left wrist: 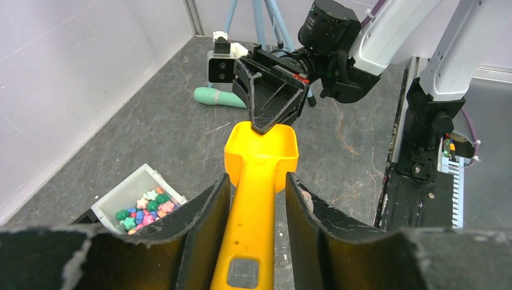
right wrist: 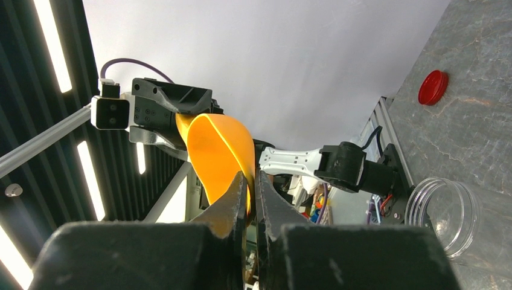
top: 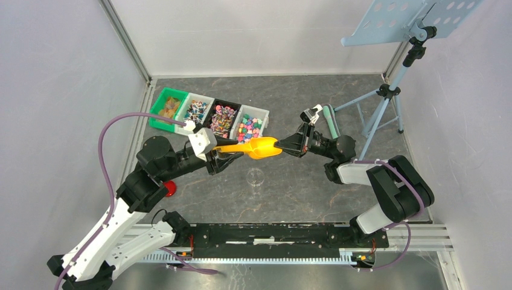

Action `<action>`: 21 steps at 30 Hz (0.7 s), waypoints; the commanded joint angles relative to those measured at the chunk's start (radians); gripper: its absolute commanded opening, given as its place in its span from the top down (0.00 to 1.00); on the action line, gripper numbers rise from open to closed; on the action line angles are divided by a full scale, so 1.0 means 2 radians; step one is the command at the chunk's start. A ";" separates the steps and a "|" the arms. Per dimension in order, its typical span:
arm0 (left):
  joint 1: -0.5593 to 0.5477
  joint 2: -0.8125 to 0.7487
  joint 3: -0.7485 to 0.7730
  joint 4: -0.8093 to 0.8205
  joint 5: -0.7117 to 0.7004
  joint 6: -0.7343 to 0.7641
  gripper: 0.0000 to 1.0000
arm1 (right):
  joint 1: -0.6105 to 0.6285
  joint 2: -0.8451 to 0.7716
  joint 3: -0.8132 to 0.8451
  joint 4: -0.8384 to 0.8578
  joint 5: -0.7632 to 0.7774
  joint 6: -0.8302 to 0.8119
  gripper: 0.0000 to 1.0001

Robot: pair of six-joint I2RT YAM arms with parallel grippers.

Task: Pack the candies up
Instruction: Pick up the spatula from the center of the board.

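Note:
An orange scoop (top: 256,147) hangs above the table between both grippers. My right gripper (top: 279,147) is shut on the rim of the scoop's bowl (right wrist: 220,154); the same pinch shows in the right wrist view (right wrist: 250,178). My left gripper (left wrist: 256,181) straddles the scoop's handle (left wrist: 253,229). Its left finger is against the handle and a narrow gap shows on the right side, so it is open. The scoop's bowl looks empty. The candies (top: 251,125) fill a row of bins at the back left, and one bin of them (left wrist: 145,206) shows below the left fingers.
A clear round container (top: 256,176) stands on the table under the scoop. A red lid (top: 171,188) lies by the left arm. A teal-handled tool (top: 330,121) and a music stand's tripod (top: 386,90) are at the back right. The green bin (top: 169,107) ends the row.

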 commanded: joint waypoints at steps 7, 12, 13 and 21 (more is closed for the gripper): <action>0.000 0.004 -0.007 0.018 0.012 -0.023 0.47 | 0.005 0.001 0.003 0.089 0.003 0.017 1.00; 0.000 0.006 -0.005 0.023 0.021 -0.029 0.56 | 0.006 0.001 0.004 0.086 0.002 0.015 1.00; 0.000 0.007 -0.004 0.024 0.021 -0.031 0.59 | 0.006 0.000 0.003 0.085 0.002 0.014 1.00; 0.000 0.009 0.001 0.023 0.022 -0.043 0.93 | 0.010 0.000 0.002 0.083 0.002 0.012 0.96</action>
